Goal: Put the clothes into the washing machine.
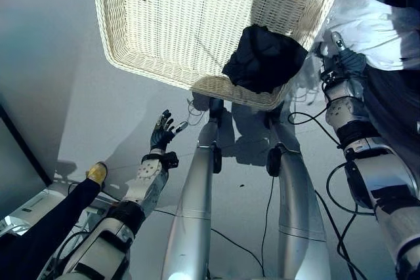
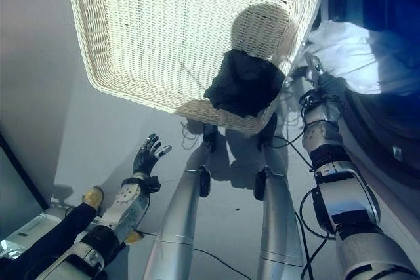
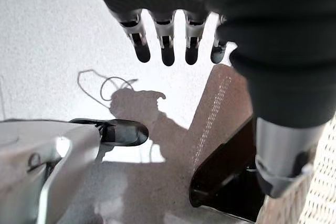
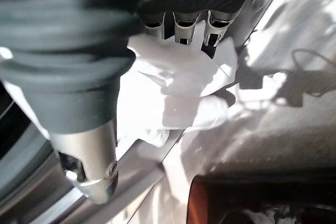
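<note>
A white wicker basket (image 1: 164, 31) stands on the floor ahead. Inside its near right corner lies a dark garment (image 1: 262, 60). My right hand (image 1: 341, 57) is to the right of the basket, shut on a white cloth (image 1: 374, 27). In the right wrist view its fingers (image 4: 184, 30) curl into that white cloth (image 4: 173, 87). The cloth lies bunched at the mouth of the washing machine (image 2: 387, 116), whose dark opening is at the far right. Low on the left, over the bare floor, my left hand (image 1: 162, 132) is open and holds nothing, its fingers (image 3: 167, 45) straight.
A person's dark-trousered leg with a yellow shoe (image 1: 97, 173) reaches in at the lower left, beside a white box (image 1: 26, 214) on the floor. A dark panel (image 1: 16, 162) runs along the left edge. Grey floor lies between the basket and me.
</note>
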Available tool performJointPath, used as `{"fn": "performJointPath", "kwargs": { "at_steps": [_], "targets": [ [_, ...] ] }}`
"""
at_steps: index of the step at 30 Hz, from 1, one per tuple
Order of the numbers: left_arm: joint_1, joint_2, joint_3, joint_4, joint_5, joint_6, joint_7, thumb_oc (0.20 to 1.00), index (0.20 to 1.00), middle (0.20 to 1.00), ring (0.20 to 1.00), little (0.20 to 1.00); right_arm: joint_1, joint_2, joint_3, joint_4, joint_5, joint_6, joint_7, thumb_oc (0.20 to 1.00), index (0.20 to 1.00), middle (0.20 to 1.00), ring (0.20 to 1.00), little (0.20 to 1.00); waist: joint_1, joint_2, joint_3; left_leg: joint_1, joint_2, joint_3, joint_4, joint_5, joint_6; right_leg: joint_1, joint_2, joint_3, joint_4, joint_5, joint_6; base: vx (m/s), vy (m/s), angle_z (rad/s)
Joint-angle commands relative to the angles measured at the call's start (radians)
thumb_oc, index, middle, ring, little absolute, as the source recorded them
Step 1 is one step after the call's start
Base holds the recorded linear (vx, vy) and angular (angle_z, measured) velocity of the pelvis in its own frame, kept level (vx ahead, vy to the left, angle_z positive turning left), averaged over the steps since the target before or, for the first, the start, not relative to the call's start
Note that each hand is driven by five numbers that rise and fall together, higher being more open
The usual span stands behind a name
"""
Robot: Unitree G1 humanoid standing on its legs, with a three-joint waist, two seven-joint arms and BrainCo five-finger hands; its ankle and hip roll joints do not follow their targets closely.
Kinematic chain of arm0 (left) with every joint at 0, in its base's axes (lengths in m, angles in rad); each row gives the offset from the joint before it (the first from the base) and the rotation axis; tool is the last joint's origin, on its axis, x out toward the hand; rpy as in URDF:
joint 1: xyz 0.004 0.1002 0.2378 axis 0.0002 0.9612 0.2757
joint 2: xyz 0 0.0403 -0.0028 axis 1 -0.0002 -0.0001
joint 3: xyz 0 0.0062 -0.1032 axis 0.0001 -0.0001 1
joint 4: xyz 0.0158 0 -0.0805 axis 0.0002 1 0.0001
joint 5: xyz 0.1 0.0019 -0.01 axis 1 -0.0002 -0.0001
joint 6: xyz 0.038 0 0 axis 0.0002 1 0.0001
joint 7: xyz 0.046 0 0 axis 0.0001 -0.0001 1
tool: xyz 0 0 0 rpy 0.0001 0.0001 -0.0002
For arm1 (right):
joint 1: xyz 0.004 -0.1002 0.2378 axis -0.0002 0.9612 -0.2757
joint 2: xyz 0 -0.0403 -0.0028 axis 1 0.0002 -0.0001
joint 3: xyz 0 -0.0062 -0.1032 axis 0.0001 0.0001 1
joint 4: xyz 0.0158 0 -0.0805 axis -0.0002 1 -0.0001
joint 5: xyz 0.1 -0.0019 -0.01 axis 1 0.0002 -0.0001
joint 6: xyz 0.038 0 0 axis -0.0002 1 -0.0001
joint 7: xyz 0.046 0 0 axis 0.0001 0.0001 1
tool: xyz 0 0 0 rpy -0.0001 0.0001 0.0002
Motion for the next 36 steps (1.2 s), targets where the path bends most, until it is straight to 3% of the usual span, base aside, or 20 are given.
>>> {"fn": "performJointPath", "kwargs": {
  "at_steps": [1,3,5,6,7,10,14,22,23,27,28,29,31,34,35,36],
  "targets": [
    [0.074,0.002,0.018,-0.041,-0.024,-0.035,-0.004,1.000,1.000,1.000,1.000,1.000,-0.030,-0.102,0.040,-0.101,0.036,-0.107,0.042,1.000,1.000,1.000,1.000,1.000,-0.029,0.080,-0.016,0.044,-0.035,0.048,-0.105,0.044,0.033,0.021,0.027,-0.018,0.104,-0.110,0.082,0.00,0.000,0.00],
    [0.096,0.000,0.020,-0.048,-0.028,-0.047,-0.008,1.000,1.000,1.000,1.000,1.000,-0.036,-0.118,0.020,-0.146,0.133,-0.131,0.103,1.000,1.000,1.000,1.000,1.000,-0.033,0.083,-0.016,0.069,-0.034,0.054,-0.116,0.044,0.029,0.042,0.033,-0.016,0.093,-0.113,0.082,-0.02,0.077,-0.01],
    [0.105,-0.004,0.017,-0.046,-0.030,-0.056,-0.009,1.000,1.000,1.000,1.000,1.000,-0.033,-0.117,0.000,-0.181,0.207,-0.154,0.137,0.589,0.589,0.589,0.589,0.589,-0.038,0.084,-0.016,0.084,-0.031,0.061,-0.124,0.045,0.027,0.054,0.035,-0.015,0.090,-0.116,0.081,-0.02,0.074,-0.04],
    [0.108,-0.004,0.017,-0.046,-0.031,-0.059,-0.011,1.000,1.000,1.000,1.000,1.000,-0.031,-0.115,-0.008,-0.194,0.243,-0.171,0.150,0.209,0.209,0.209,0.209,0.209,-0.039,0.084,-0.016,0.092,-0.029,0.065,-0.129,0.045,0.027,0.061,0.037,-0.015,0.087,-0.116,0.081,-0.03,0.054,-0.02],
    [0.118,-0.007,0.015,-0.047,-0.032,-0.066,-0.010,1.000,1.000,1.000,1.000,1.000,-0.021,-0.107,-0.041,-0.235,0.323,-0.202,0.182,0.200,0.200,0.200,0.200,0.200,-0.046,0.085,-0.016,0.111,-0.027,0.074,-0.137,0.045,0.026,0.078,0.041,-0.013,0.077,-0.117,0.081,-0.03,0.060,0.00],
    [0.132,-0.022,0.012,-0.047,-0.030,-0.076,-0.008,1.000,1.000,1.000,1.000,1.000,-0.007,-0.084,-0.096,-0.310,0.429,-0.255,0.208,0.200,0.200,0.200,0.200,0.200,-0.060,0.088,-0.016,0.150,-0.030,0.089,-0.148,0.039,0.027,0.111,0.048,-0.007,0.057,-0.116,0.079,-0.04,0.069,-0.01],
    [0.144,-0.032,0.014,-0.041,-0.034,-0.074,-0.004,1.000,1.000,1.000,1.000,1.000,0.011,-0.066,-0.145,-0.413,0.403,-0.361,0.121,0.200,0.200,0.200,0.200,0.200,-0.083,0.084,-0.016,0.201,-0.036,0.105,-0.153,0.028,0.032,0.159,0.057,0.003,0.024,-0.108,0.074,-0.03,0.054,-0.05],
    [0.166,-0.033,0.044,0.001,-0.056,-0.057,-0.028,1.000,1.000,1.000,1.000,1.000,0.047,-0.121,-0.239,-0.513,0.210,-0.636,-0.246,0.200,0.200,0.200,0.200,0.200,-0.128,0.052,-0.016,0.314,-0.047,0.131,-0.152,0.002,0.041,0.271,0.065,0.015,-0.035,-0.084,0.069,0.00,0.032,-0.08],
    [0.163,-0.030,0.053,0.014,-0.063,-0.050,-0.036,1.000,1.000,1.000,1.000,1.000,0.050,-0.133,-0.265,-0.498,0.297,-0.689,-0.285,0.200,0.200,0.200,0.200,0.200,-0.135,0.045,-0.016,0.328,-0.046,0.133,-0.148,-0.003,0.040,0.288,0.065,0.014,-0.035,-0.084,0.070,0.04,-0.012,-0.06],
    [0.158,-0.022,0.057,0.035,-0.072,-0.046,-0.049,1.000,1.000,1.000,1.000,1.000,0.066,-0.177,-0.331,-0.380,0.511,-0.754,-0.333,0.200,0.200,0.200,0.200,0.200,-0.141,0.033,-0.016,0.353,-0.052,0.128,-0.145,-0.008,0.044,0.315,0.072,0.016,-0.031,-0.087,0.066,0.02,-0.021,0.00],
    [0.151,-0.009,0.053,0.035,-0.074,-0.036,-0.052,1.000,1.000,1.000,1.000,1.000,0.070,-0.225,-0.352,-0.278,0.605,-0.719,-0.438,0.699,0.699,0.699,0.699,0.699,-0.139,0.029,-0.016,0.359,-0.057,0.117,-0.144,-0.006,0.048,0.324,0.074,0.016,-0.026,-0.086,0.064,0.03,-0.075,0.05],
    [0.148,0.000,0.051,0.029,-0.077,-0.030,-0.053,1.000,1.000,1.000,1.000,1.000,0.078,-0.251,-0.355,-0.222,0.673,-0.670,-0.480,1.000,1.000,1.000,1.000,1.000,-0.137,0.029,-0.016,0.354,-0.057,0.112,-0.143,0.005,0.050,0.320,0.075,0.015,-0.022,-0.076,0.061,0.05,-0.077,0.06],
    [0.148,0.019,0.046,0.016,-0.081,-0.017,-0.060,1.000,1.000,1.000,1.000,1.000,0.086,-0.293,-0.338,-0.130,0.804,-0.582,-0.521,1.000,1.000,1.000,1.000,1.000,-0.132,0.030,-0.016,0.354,-0.061,0.107,-0.140,0.010,0.055,0.322,0.074,0.013,-0.016,-0.073,0.058,0.04,-0.076,0.10],
    [0.136,0.050,0.047,0.006,-0.101,0.008,-0.072,1.000,1.000,1.000,1.000,1.000,0.123,-0.306,-0.317,-0.049,0.996,-0.425,-0.457,1.000,1.000,1.000,1.000,1.000,-0.128,0.035,-0.016,0.353,-0.061,0.102,-0.142,0.017,0.055,0.320,0.068,0.007,-0.008,-0.073,0.057,0.03,-0.057,0.09],
    [0.136,0.050,0.047,0.006,-0.101,0.008,-0.072,1.000,1.000,1.000,1.000,1.000,0.123,-0.306,-0.317,-0.049,0.996,-0.425,-0.457,1.000,1.000,1.000,1.000,1.000,-0.128,0.035,-0.016,0.353,-0.061,0.102,-0.142,0.017,0.055,0.320,0.068,0.007,-0.008,-0.073,0.057,0.05,-0.030,0.10],
    [0.131,0.057,0.045,0.008,-0.105,0.017,-0.075,1.000,1.000,1.000,1.000,1.000,0.141,-0.283,-0.325,-0.061,0.996,-0.352,-0.470,1.000,1.000,1.000,1.000,1.000,-0.127,0.037,-0.016,0.359,-0.062,0.102,-0.141,0.010,0.054,0.328,0.063,0.005,-0.005,-0.084,0.059,0.04,-0.030,0.10]
  ]
}}
